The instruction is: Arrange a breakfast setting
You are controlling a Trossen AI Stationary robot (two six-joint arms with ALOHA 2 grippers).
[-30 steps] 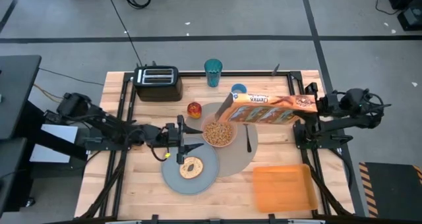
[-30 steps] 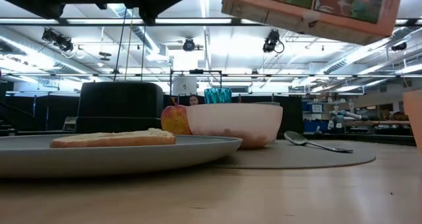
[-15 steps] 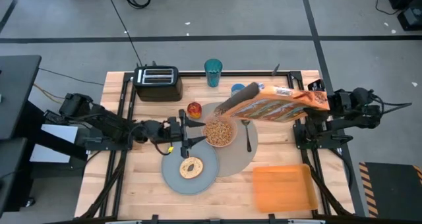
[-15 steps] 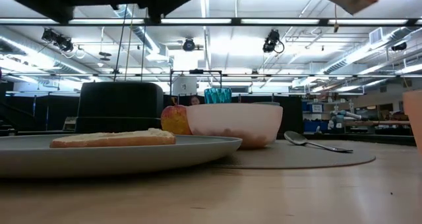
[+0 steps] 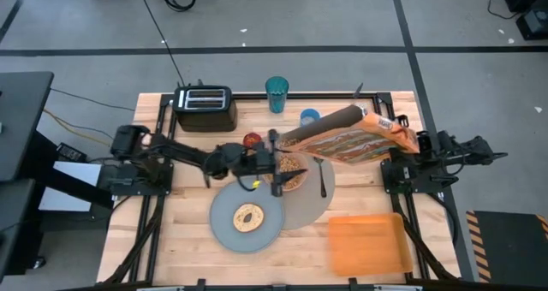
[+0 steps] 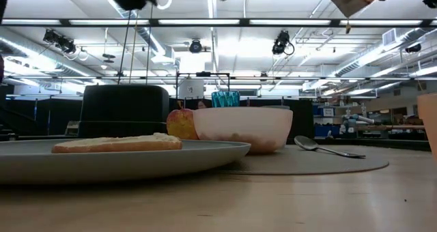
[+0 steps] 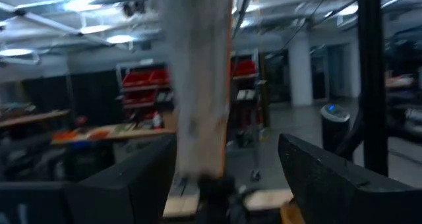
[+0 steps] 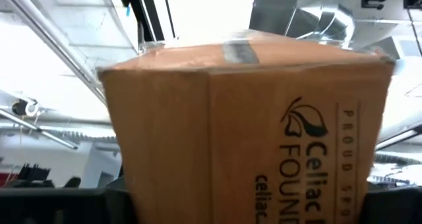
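My right gripper (image 5: pixel 406 139) is shut on the orange cereal box (image 5: pixel 347 141), which is held in the air above the tan mat (image 5: pixel 318 207) and the pink bowl (image 5: pixel 289 169) of cereal. My left gripper (image 5: pixel 274 163) is open above the bowl. In the left wrist view the box stands ahead between its fingers, and no touch shows. The toast ring (image 5: pixel 248 216) lies on the grey-blue plate (image 5: pixel 224 231). The spoon (image 5: pixel 322 178) lies on the mat. The apple (image 5: pixel 251 141) and the light-blue cup (image 5: pixel 309 116) stand behind the bowl. My right gripper pinches the cereal box at its end toward the table's right (image 5: pixel 399 133), coming from the table's right side. That end face (image 8: pixel 250 118) fills the right wrist view and hides the contact. The box is lifted clear and slants across the mat, its free end (image 5: pixel 330 120) toward the bowl.
A black toaster (image 5: pixel 205 107) and a teal cup (image 5: pixel 276 94) stand at the far edge. A flat orange tray (image 5: pixel 366 244) lies at the near right. Bare wood shows at the near left and far right.
My left gripper has risen from beside the plate and gone toward the table's right edge, and now stands over the bowl. My right gripper has turned and tipped the box, so that it no longer lies level over the bowl but slants, higher up.
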